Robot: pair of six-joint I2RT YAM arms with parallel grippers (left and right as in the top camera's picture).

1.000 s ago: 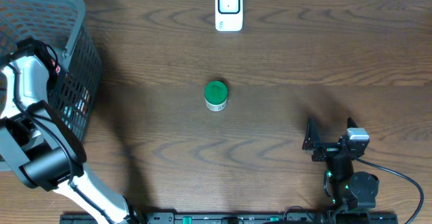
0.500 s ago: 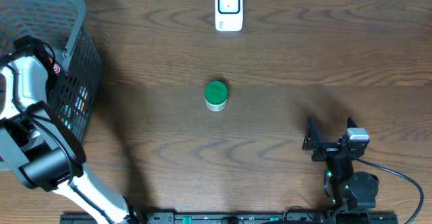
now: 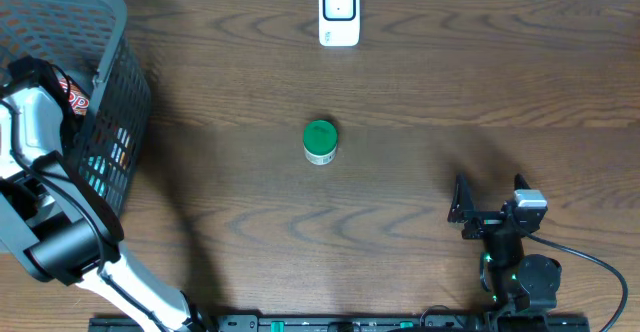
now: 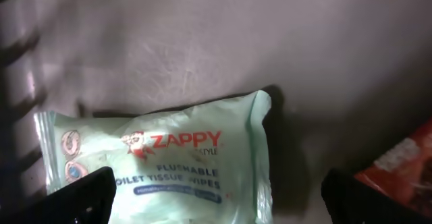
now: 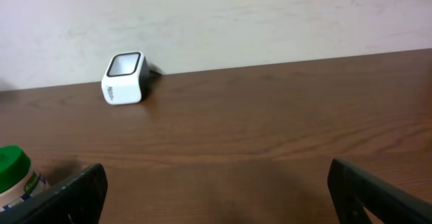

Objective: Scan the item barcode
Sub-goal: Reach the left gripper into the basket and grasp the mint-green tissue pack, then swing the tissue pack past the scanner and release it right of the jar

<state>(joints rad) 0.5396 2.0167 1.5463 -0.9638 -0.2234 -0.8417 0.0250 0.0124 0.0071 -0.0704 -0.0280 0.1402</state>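
In the upper left of the overhead view, our left claw [image 4: 229, 202] hangs wide open and empty inside the basket [image 3: 122, 87], over a Zappy wipes pack [image 4: 169, 150]. Our right claw [image 5: 219, 196], lower right, is wide open and empty too. We see the green-lidded jar [image 3: 320, 140] mid-frame and the scanner [image 3: 339, 13] at the top.

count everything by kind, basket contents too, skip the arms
basket: 1
barcode scanner: 1
green-lidded jar: 1
wipes pack: 1
red packet: 1
total: 5

The left end effector [image 4: 219, 198] and right end effector [image 5: 219, 196] both hold jaws spread wide (left arm [image 3: 38, 137] outstretched, right arm [image 3: 517, 264] folded).
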